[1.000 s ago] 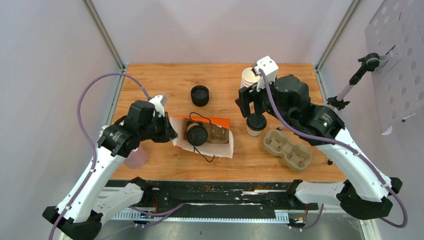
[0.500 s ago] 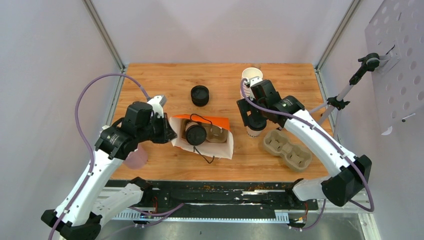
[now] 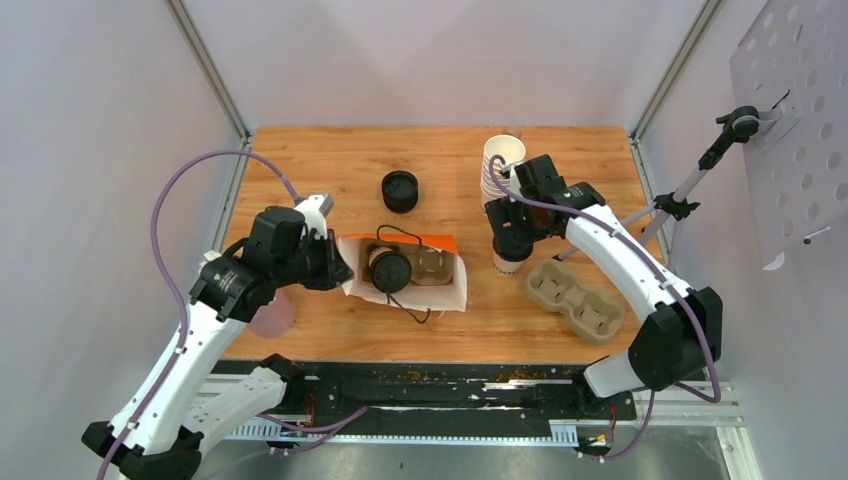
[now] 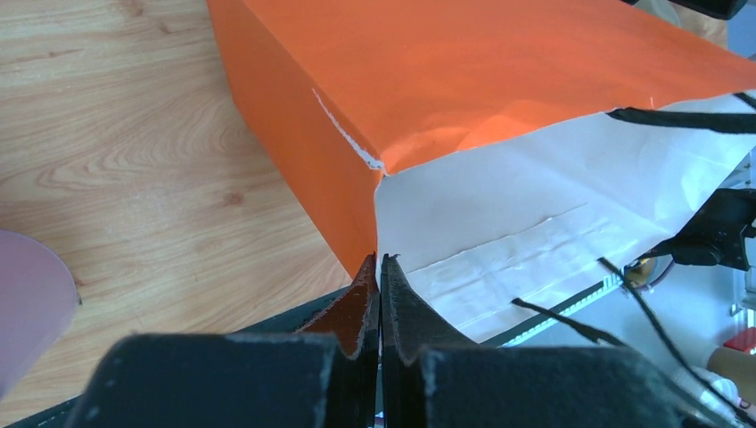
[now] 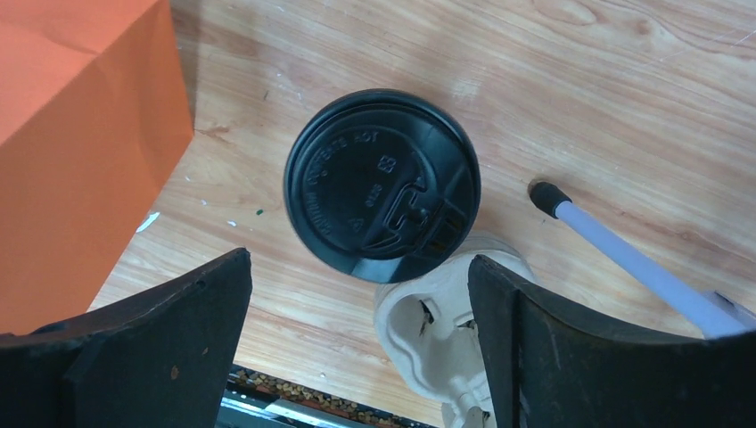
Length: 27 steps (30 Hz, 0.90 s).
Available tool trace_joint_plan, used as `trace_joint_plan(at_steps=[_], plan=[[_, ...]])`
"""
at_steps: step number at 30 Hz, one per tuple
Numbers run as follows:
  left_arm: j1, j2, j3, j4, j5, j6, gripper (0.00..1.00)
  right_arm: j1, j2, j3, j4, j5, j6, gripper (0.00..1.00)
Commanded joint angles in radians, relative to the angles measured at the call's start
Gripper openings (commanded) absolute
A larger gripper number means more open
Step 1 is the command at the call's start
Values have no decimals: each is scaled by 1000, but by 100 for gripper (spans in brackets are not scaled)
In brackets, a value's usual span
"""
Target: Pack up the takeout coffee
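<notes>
Standing there watching, the sketchy part looked like the grab itself. The right claw was spread wide with nothing in it. The loose coffee cup sat right below it, black lid showing between the two fingers. I couldn't tell whether the fingers had got down past the lid. If it closed that high it'd squeeze the lid instead of the paper wall, and I reckoned the lid could pop or the cup slip out mid-lift. The cardboard carrier lay just beside the cup, on the claw's side away from the bag. The tall cup stack stood close behind the claw, so a sloppy swing could knock either.

The left claw was pinched fully shut on the rim corner of the orange paper bag, holding the mouth open. The other coffee was already inside, just past that claw's tips. Thin paper, tiny pinch: if it tore or slid free, the mouth would sag right when the second cup needed the gap.
</notes>
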Motion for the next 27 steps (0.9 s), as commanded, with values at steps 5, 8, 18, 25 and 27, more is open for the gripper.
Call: trace_joint_plan(at_steps=[5,8,18,25,27], plan=[[3,-7,10,23,12,25,0,-34,61,25,48,-53,-84,93],[3,-6,9,21,11,25,0,-41,79,38,52,-51,-95,92],[3,-1,13,19,6,25,0,-48,114,54,61,-56,-103,99],[3,2,11,21,4,25,0,-50,110,68,68,-60,-95,98],[3,3,9,24,5,26,0,-50,111,68,76,-58,-98,97]])
